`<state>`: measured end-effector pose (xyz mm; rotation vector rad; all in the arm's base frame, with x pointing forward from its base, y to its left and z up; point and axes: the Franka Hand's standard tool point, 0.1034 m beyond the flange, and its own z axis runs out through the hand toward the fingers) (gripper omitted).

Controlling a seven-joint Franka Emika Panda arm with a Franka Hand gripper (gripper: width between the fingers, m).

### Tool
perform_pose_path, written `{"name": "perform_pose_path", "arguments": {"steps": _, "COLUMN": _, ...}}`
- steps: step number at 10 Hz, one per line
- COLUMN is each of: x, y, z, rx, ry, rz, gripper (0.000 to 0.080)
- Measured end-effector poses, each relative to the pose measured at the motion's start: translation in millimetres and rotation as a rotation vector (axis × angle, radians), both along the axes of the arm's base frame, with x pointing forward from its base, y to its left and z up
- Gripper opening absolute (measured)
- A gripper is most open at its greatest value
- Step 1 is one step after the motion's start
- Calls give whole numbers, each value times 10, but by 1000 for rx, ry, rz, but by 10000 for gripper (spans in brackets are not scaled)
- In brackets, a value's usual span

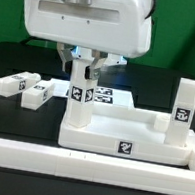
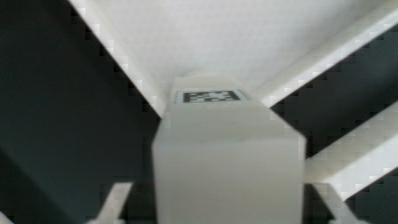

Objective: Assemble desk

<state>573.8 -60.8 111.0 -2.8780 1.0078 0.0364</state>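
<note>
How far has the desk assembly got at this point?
Done, by the look of it: one leg stands upright at the desk slab's corner on the exterior view's right. In hand: the gripper holds a second leg upright at the opposite corner; whether it is fully seated cannot be told. Left: two legs lie loose on the table.

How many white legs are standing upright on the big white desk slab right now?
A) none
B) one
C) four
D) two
D: one leg stands at the claw, another leg on the desk slab's far corner toward the exterior view's right; two more lie loose on the table.
</note>
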Motion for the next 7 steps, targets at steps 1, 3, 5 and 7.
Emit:
{"name": "perform_pose_path", "arguments": {"steps": 1, "x": -4, "y": -15, "z": -4, "rx": 12, "ry": 5, "rz": -113, "gripper": 291}}
{"name": "perform_pose_path", "arguments": {"steps": 3, "x": -11, "y": -26, "z": -7, "rx": 28, "ry": 25, "rz": -331, "gripper": 291}}
{"name": "perform_pose_path", "arguments": {"steps": 5, "x": -14, "y": 5, "z": -6, "rx": 36, "ry": 52, "rz": -563, "gripper": 291}}
{"name": "perform_pose_path", "arguments": {"steps": 7, "x": -6, "y": 44, "z": -1, "rx": 46, "ry": 71, "rz": -732, "gripper": 291}}
